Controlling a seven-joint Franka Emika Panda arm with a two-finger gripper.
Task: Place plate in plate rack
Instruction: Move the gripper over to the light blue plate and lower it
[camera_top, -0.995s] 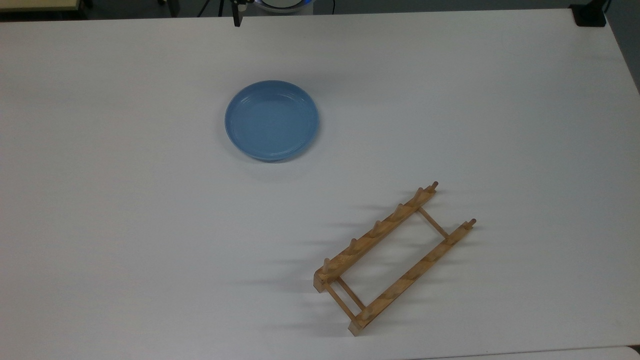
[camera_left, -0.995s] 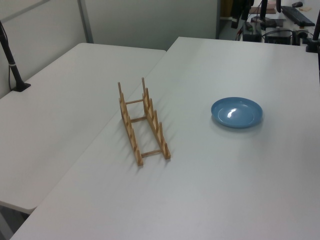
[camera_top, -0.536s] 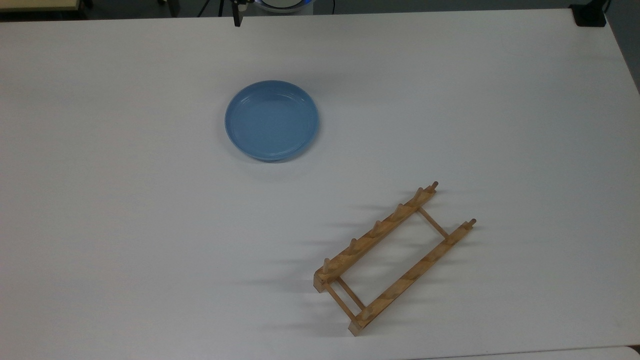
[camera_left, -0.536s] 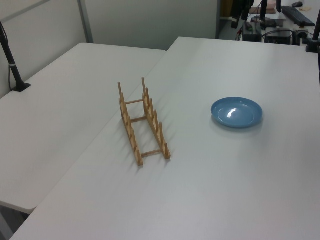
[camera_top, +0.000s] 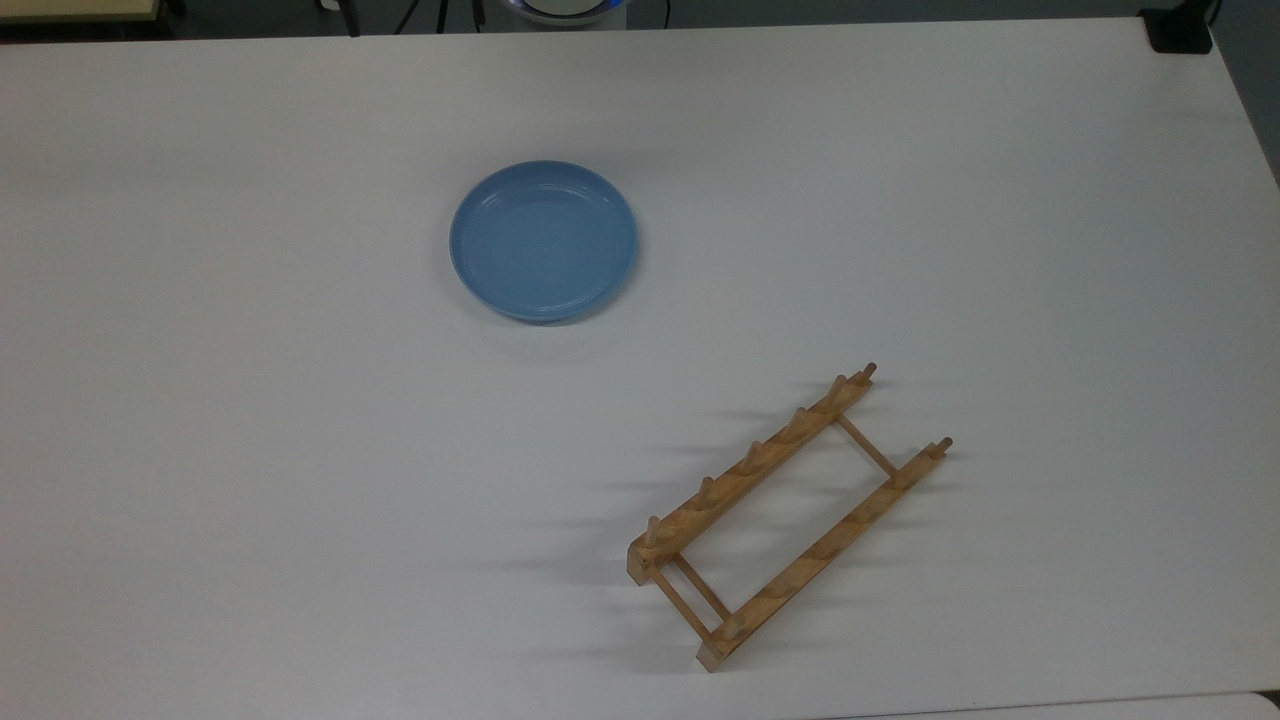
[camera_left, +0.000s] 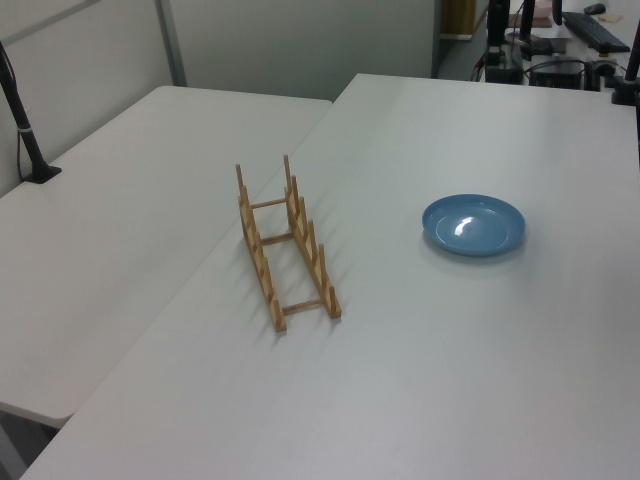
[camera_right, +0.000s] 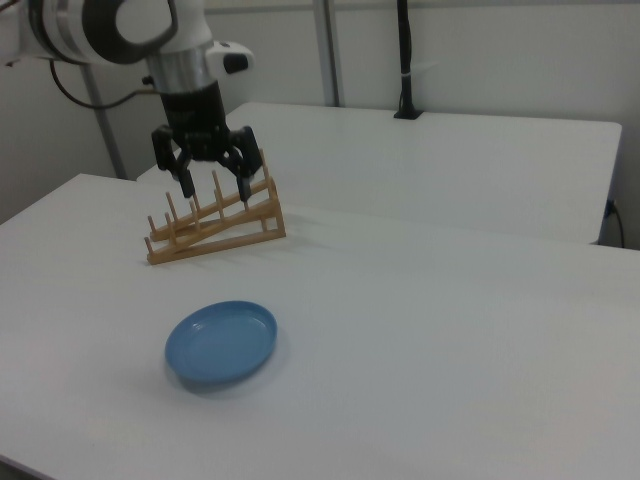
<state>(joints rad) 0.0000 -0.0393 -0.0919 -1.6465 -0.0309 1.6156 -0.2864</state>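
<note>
While the plate lies flat and right side up on the white surface, the plate rack stands well apart from it, empty of any dish. In the top view the plate sits left of centre toward the far edge, and the rack lies nearer and to the top view's right, set at a slant. In the left view the rack is to the left view's left of the plate, its upright pegs rising from two parallel rails joined by thin cross dowels. In the right view the plate rests near the front edge of the surface, with the rack farther back and slightly to the right view's left. The gripper hangs from the white arm in the upper left of the right view, pointing downward and overlapping the rack's pegs in that picture; how high it is above the surface cannot be told. Its dark fingers are spread apart with nothing between them. A second white table adjoins the surface beyond the rack.
</note>
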